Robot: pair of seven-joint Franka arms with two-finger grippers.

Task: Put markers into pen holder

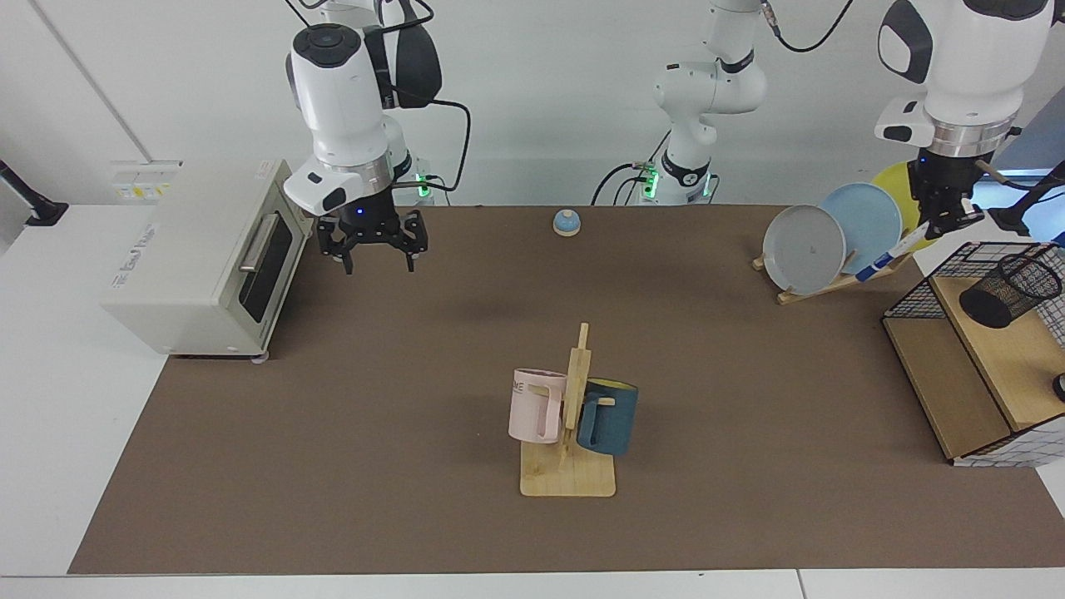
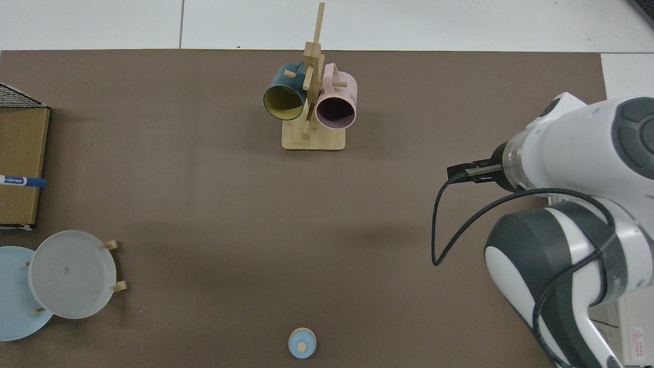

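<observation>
Facing view. We see the left hand [image 1: 948,223] up at the far right, above the plate rack [image 1: 832,279], closed on the white end of the marker [image 1: 889,256]. The marker slants downward, blue cap lowest, in front of the plates and just beside the near corner of the wire basket shelf [image 1: 907,304]. We note it is in the air, touching nothing but the hand. The pen holder [image 1: 1009,289] lies tilted on the shelf's wooden board, mouth turned upward and toward the right edge, apart from the marker. The right hand [image 1: 378,254] hangs open beside the toaster oven [image 1: 208,254], fingers spread and pointing down, holding nothing. A mug stand [image 1: 570,433] with a pink and a dark blue mug sits mid-table [image 1: 333,433]; a small blue knob [image 1: 567,222] rests near the far edge.

Top view. We see only the capped end of the marker [image 2: 23,181] poking in at the picture's edge, over the shelf board [image 2: 20,153]. The hand holding it is out of frame. The right arm [image 2: 572,204] fills the opposite side; its hand is hidden beneath it. Pen holder not in frame.
</observation>
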